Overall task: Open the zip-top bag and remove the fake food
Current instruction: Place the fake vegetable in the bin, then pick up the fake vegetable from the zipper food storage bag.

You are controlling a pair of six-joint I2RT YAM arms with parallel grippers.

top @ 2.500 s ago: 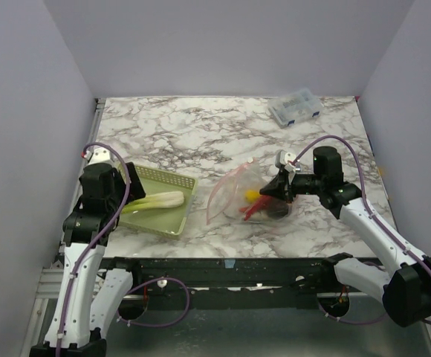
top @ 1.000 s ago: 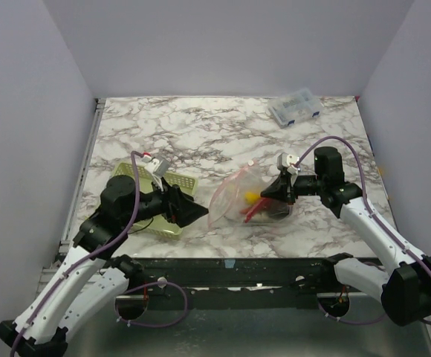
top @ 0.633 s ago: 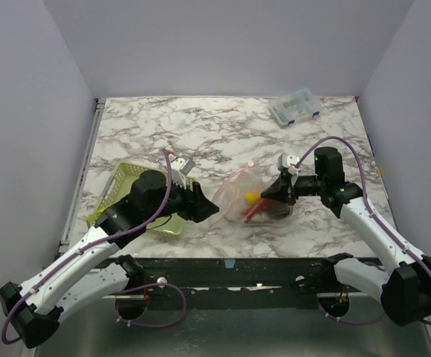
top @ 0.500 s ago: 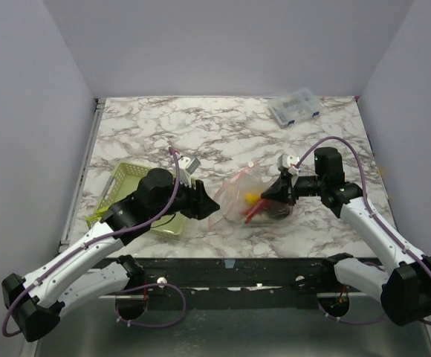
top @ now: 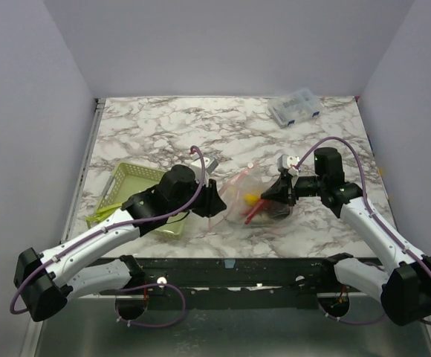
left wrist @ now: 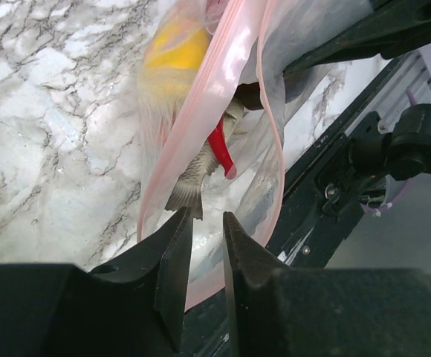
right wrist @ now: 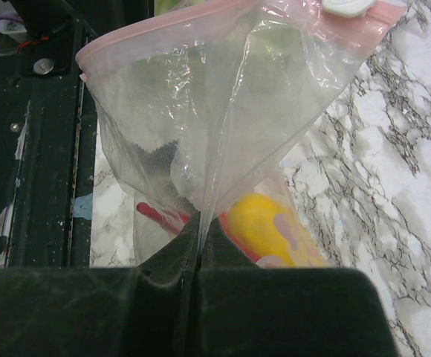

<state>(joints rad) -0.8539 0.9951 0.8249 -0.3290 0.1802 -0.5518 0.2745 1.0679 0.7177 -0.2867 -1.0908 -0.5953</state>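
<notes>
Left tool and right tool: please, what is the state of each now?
The left tool: open by a narrow gap, at the mouth of the zip-top bag.
The right tool: closed, pinching the zip-top bag's film.

Green basket (top: 128, 184); clear box (top: 295, 108), maybe compartmented.

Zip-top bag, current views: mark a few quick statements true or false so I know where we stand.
1. The right fingers are shut on the zip-top bag film. True.
2. The bag is empty. False: a yellow piece and a red chili lie inside.
3. The left fingers are clamped together. False: a gap shows between them, at the bag's mouth.
4. In the top view, the green basket sits left of the bag. True.
</notes>
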